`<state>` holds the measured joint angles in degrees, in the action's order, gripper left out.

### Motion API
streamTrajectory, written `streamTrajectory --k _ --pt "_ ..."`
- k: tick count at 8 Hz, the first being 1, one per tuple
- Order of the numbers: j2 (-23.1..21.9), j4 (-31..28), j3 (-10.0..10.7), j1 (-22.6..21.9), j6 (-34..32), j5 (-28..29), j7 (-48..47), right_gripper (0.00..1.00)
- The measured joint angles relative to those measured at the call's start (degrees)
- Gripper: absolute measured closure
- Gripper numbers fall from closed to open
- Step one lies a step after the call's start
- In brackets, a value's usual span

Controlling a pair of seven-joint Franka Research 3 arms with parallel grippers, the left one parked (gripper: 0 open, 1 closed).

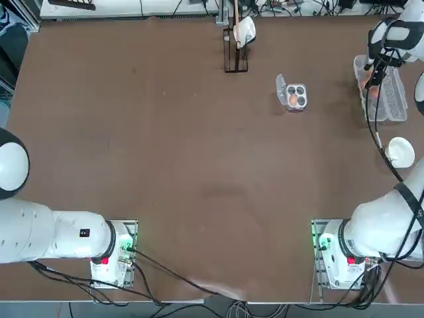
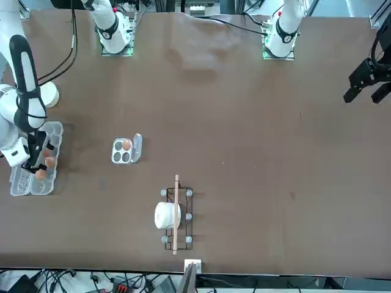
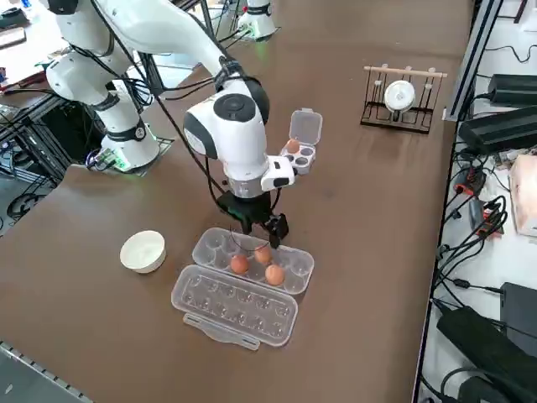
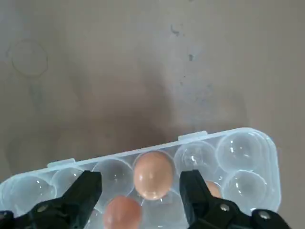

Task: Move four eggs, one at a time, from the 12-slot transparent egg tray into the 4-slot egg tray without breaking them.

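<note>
Overhead, right gripper [image 4: 140, 191] apart above clear egg tray's [image 3: 220, 323] edge, fingers spread

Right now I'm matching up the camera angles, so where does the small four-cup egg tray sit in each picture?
Top view: the four-cup tray is right of centre, in the upper half.
Front view: left of centre, around mid-height.
Right side view: just right of centre, upper half, partly behind the right gripper's arm.
Right wrist view: not in it.
Shared landmark in the first three: the white bowl.
</note>
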<state>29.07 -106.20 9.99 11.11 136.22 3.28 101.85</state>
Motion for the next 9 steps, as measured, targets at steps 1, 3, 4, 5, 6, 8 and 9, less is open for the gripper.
streamTrajectory --k 1,3,4,5,6,8,9 --pt "0.5 0.3 0.0 0.6 0.0 0.0 1.2 0.0" --pt "2.3 1.8 -0.1 1.5 0.0 0.7 3.7 0.01" --pt "3.4 2.7 -0.1 1.9 0.0 2.5 5.5 0.01" --pt "4.4 3.5 -0.2 2.1 0.0 4.5 7.1 0.01" --pt "5.2 4.2 -0.4 2.1 0.0 5.4 7.5 0.01" --pt "6.0 4.8 -0.8 2.1 0.0 5.6 7.5 0.04" --pt "6.1 4.8 -0.8 2.1 0.0 5.6 7.5 0.07"
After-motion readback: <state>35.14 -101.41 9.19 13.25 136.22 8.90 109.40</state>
